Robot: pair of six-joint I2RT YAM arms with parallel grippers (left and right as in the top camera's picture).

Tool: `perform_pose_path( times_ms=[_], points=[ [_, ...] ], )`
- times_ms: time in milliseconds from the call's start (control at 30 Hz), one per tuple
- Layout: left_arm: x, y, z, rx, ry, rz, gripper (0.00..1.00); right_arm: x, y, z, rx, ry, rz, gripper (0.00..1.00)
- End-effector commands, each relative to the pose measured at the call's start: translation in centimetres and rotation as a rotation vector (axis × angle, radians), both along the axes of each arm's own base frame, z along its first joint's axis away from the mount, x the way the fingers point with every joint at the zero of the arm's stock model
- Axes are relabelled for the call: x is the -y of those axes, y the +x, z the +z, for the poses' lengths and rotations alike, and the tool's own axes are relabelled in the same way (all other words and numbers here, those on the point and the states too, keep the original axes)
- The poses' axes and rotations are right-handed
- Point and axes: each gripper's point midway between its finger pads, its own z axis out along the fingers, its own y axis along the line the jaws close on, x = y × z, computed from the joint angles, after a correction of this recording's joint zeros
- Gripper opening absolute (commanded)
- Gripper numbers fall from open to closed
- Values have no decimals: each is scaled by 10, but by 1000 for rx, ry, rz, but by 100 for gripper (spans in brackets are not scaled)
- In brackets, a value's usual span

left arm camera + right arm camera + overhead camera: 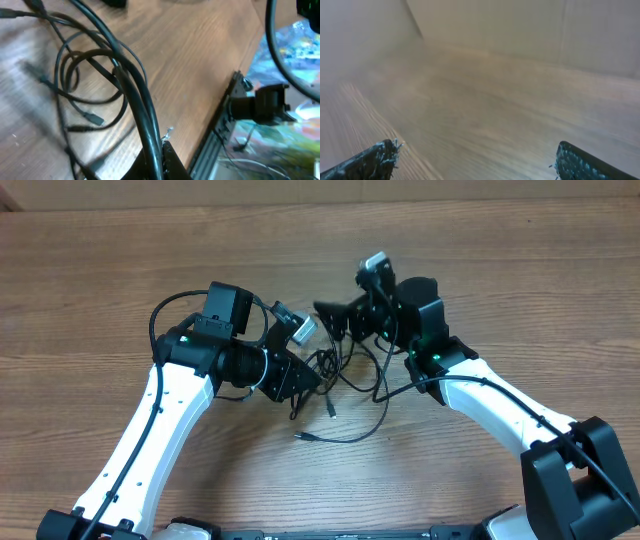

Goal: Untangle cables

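The cables are thin black cords in a loose tangle at the middle of the table, with plug ends lying at the front. My left gripper is at the tangle's left side. In the left wrist view it is shut on a couple of black cable strands that run up from the jaws to loose loops on the wood. My right gripper is just behind the tangle, open. Its wrist view shows wide-apart fingers with only blurred table between them.
The wooden table has a front edge with a black metal rail close to my left gripper. Thicker black arm wires loop beside the left arm and run along the right arm.
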Motion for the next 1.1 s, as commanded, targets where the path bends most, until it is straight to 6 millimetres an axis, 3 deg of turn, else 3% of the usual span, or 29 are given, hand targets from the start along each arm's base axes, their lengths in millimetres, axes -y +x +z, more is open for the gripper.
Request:
perform_pose_path(
  times_ms=[0,100,233,267,367,400,500,600,667,900,1067],
  points=[
    [1,-4,14,42,-24,-39,4,13,15,23,-58,191,-88,100],
    [-8,-4,3,28,48,-17,4,37,28,26,-64,220,-149,100],
    [-31,6,-16,6,215,98,4,71,36,7,-190,254,-225,100],
    [-36,9,-19,0,247,133,4,72,32,3,-233,273,-201,99],
    [-41,17,-21,17,281,174,4,57,10,-6,-349,303,-56,80],
    [-40,20,-20,29,277,175,4,51,1,-8,-387,310,-7,80],
    [-39,27,-18,60,265,180,4,38,-23,-13,-545,374,84,80],
    [-38,30,-16,72,258,188,4,30,-42,-11,-699,449,133,100],
    [-37,31,-16,69,253,198,4,29,-52,-9,-783,480,140,100],
    [-40,38,-16,54,260,265,4,55,-62,13,-903,567,-9,100],
    [-41,55,-10,30,232,401,4,78,-70,9,-1005,607,-261,99]
  ],
)
